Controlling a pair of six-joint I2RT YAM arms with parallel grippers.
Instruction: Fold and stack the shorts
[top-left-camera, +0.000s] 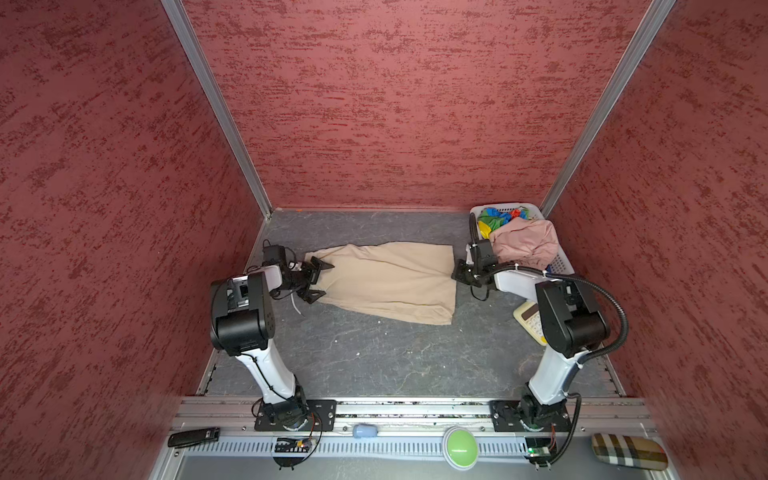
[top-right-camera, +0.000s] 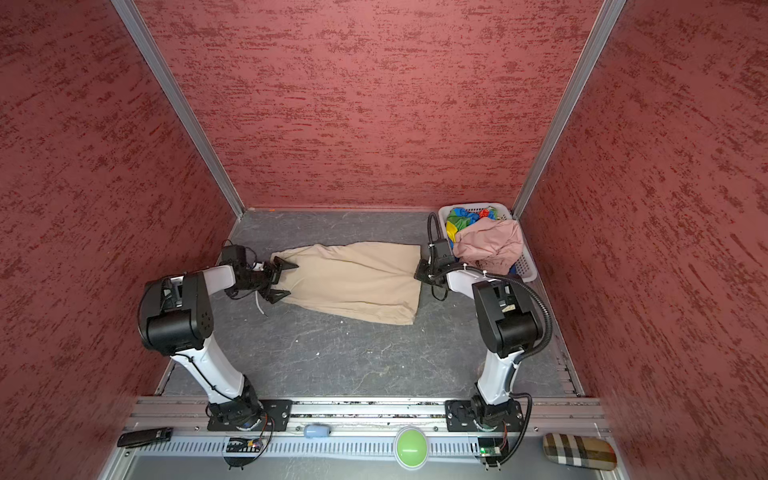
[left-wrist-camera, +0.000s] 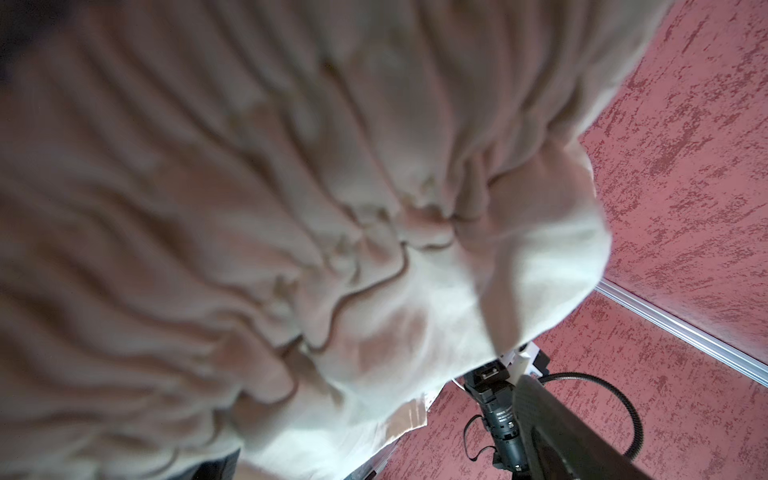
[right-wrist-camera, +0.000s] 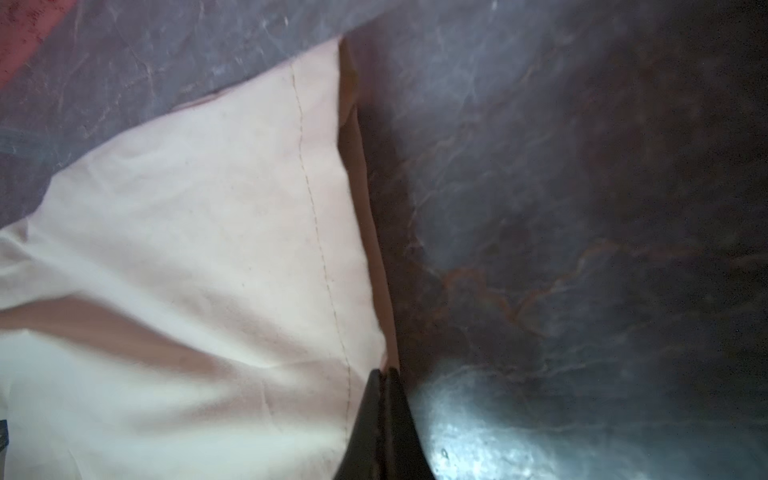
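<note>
Pinched by right hand (right-wrist-camera: 384, 376) at bare hem edge of beige shorts (top-left-camera: 386, 278), left hand (top-left-camera: 322, 279) spread at waistband: may slip when pulled.

You see the beige shorts (top-left-camera: 386, 282) spread flat, left of the white basket (top-left-camera: 562, 264) in both top views, with the hem end beside it and the gathered waist farthest away. Inside the basket, the dusty pink shorts (top-left-camera: 524, 246) sit crumpled on top. The rainbow shorts (top-left-camera: 493, 219), shiny and striped, are bunched at the basket's far end, partly under the pink pair.
</note>
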